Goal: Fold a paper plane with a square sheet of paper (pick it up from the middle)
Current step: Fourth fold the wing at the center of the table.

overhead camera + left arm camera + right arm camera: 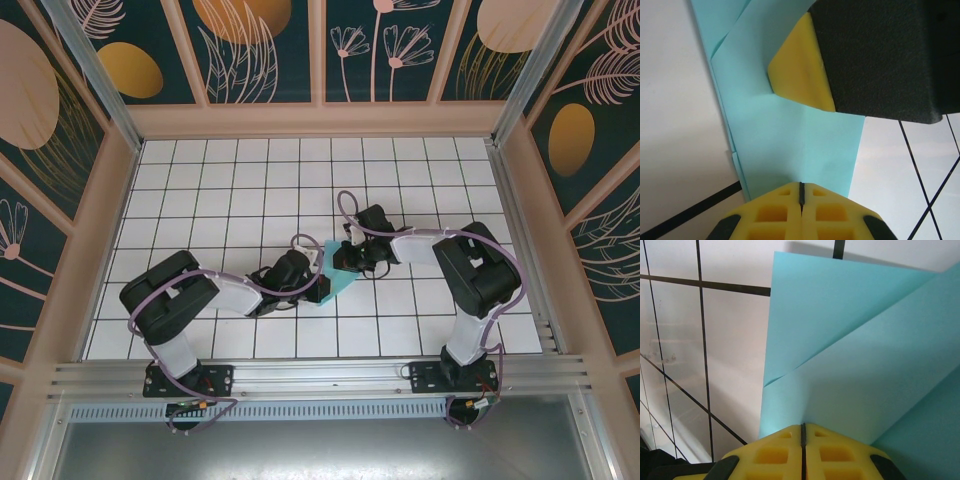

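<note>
**Some Folds Made, Plane Not Finished**

The blue paper (pixel 336 284) lies in the middle of the white tabletop (pixel 230 190), between the two arms. It is not a flat square. The wrist views show slanted flaps lying over one another, so some folds look done. It is not a slim pointed plane with a ridge yet, so I think more folds are left.

The left claw (pixel 801 192) is closed, its two yellow fingers shut tight together, with its tip at the edge of the paper. The right claw (pixel 803 432) is closed too, with its tip on the paper. Both seem to press the paper down flat. I cannot tell if any paper is pinched between the fingers.
</note>
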Robot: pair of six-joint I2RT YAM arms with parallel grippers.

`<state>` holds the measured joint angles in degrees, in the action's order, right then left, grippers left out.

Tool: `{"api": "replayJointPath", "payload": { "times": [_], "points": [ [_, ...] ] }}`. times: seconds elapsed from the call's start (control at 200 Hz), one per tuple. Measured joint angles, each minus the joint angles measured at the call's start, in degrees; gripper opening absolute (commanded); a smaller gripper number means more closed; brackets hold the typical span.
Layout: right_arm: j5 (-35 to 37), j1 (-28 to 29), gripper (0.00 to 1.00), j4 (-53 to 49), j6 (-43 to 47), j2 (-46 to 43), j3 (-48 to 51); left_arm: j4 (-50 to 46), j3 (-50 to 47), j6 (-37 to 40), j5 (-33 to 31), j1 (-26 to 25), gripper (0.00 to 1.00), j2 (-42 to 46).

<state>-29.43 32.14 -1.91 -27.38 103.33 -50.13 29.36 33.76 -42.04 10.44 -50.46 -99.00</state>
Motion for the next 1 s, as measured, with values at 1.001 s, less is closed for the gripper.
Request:
{"api": "replayJointPath", "payload": {
  "times": [1.001],
  "points": [
    [-0.22, -0.02, 0.05, 0.22, -1.44, 0.09, 0.04, -3.06, 3.28, -6.32, -2.32, -0.11, 0.00, 0.87]
  ]
}}
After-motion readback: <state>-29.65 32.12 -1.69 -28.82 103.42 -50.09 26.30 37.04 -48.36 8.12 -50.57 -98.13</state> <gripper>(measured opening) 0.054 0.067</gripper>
